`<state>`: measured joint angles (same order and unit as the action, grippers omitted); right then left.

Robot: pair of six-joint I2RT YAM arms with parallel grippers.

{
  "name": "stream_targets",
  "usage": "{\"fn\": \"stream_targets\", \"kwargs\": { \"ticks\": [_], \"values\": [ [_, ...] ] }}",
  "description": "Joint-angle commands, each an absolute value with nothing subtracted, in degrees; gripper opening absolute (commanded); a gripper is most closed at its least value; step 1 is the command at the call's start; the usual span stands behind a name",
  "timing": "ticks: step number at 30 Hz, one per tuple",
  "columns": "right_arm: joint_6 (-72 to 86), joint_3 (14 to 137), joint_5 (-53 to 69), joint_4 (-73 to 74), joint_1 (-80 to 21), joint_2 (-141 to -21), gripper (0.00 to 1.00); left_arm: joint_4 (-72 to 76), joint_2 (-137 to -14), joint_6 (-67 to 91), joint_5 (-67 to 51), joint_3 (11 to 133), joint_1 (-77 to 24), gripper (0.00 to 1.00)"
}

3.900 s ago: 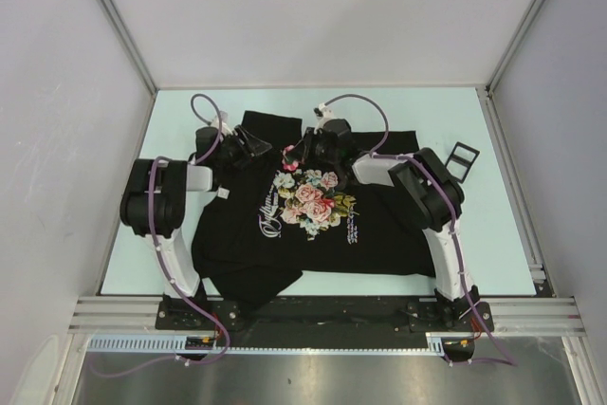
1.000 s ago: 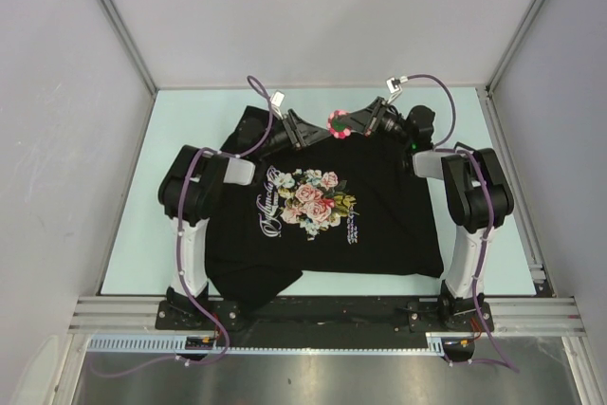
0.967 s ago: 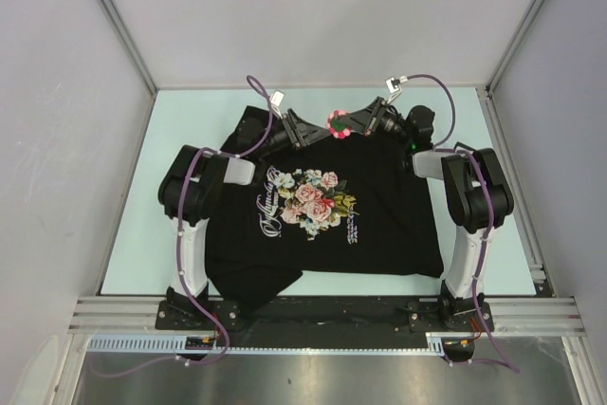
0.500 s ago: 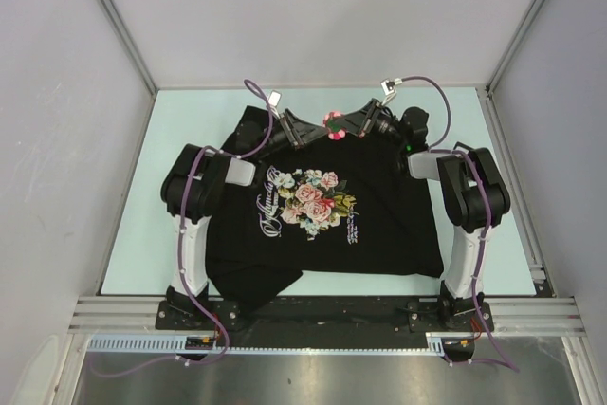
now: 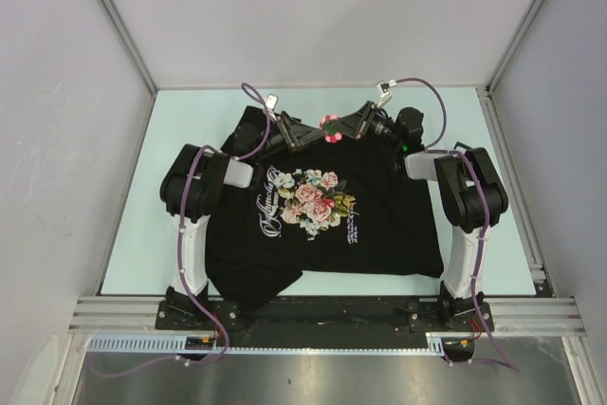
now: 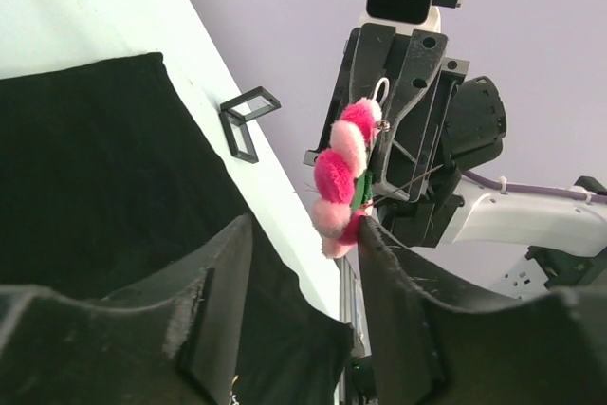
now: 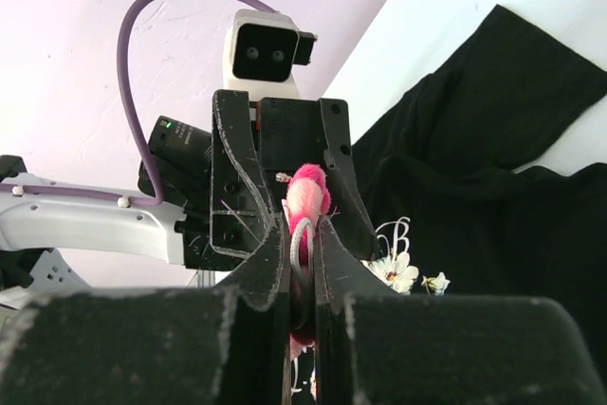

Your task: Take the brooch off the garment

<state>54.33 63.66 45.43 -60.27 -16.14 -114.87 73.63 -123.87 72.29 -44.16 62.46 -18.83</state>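
The brooch (image 5: 329,124), a small pink flower pin, is held off the garment, over its far side edge. My right gripper (image 5: 336,129) is shut on it; in the right wrist view the pink petals (image 7: 305,198) stick out past the closed gripper (image 7: 302,234). My left gripper (image 5: 308,133) faces it, open and empty. In the left wrist view the brooch (image 6: 341,177) hangs just beyond the left gripper (image 6: 305,234), close to its right fingertip (image 6: 372,234). The garment (image 5: 322,225), a black T-shirt with a rose print, lies flat on the table.
The mint-green table (image 5: 190,120) is fenced by grey walls and metal posts. A small black wire stand (image 6: 243,120) sits on the table right of the shirt. Both arms reach over the shirt's upper edge, their purple cables (image 5: 427,101) looping above.
Both grippers left the shirt's chest and rose to its far side edge, the brooch now off the cloth in the right gripper. In the last second the right gripper shifted slightly left toward the left gripper.
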Motion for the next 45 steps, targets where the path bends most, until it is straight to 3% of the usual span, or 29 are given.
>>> {"fn": "stream_targets", "kwargs": {
  "ticks": [1, 4, 10, 12, 16, 25, 34, 40, 45],
  "values": [
    [53.9, 65.8, 47.0, -62.1, -17.3, -115.2, 0.0, 89.0, -124.0, 72.9, -42.7, 63.1, -18.5, 0.51],
    [54.1, 66.1, 47.0, -61.9, -17.4, -115.4, 0.0, 89.5, -123.9, 72.9, -42.7, 63.2, -18.5, 0.42],
    [53.7, 66.5, 46.1, -60.0, -17.7, -115.6, 0.01, 89.6, -123.8, 73.1, -43.0, 63.3, -18.4, 0.14],
    [53.6, 66.5, 46.1, -59.7, -17.4, -115.6, 0.07, 88.9, -123.7, 72.9, -42.5, 62.8, -18.0, 0.0],
    [53.7, 66.5, 46.1, -59.8, -17.0, -115.8, 0.23, 90.0, -124.5, 74.2, -42.0, 62.1, -17.1, 0.0],
    [54.9, 66.5, 46.9, -61.5, -16.5, -116.9, 0.37, 89.8, -124.6, 75.0, -41.6, 61.6, -16.5, 0.0],
    [54.3, 66.5, 46.1, -60.7, -16.9, -117.2, 0.4, 90.8, -124.5, 75.7, -41.6, 61.3, -16.5, 0.0],
    [54.1, 66.6, 45.5, -60.6, -17.0, -117.2, 0.3, 91.9, -124.6, 76.3, -41.7, 61.4, -16.6, 0.0],
    [53.2, 66.5, 45.2, -59.9, -17.2, -117.1, 0.27, 93.1, -124.9, 76.9, -41.7, 61.6, -16.9, 0.0]
  ]
}}
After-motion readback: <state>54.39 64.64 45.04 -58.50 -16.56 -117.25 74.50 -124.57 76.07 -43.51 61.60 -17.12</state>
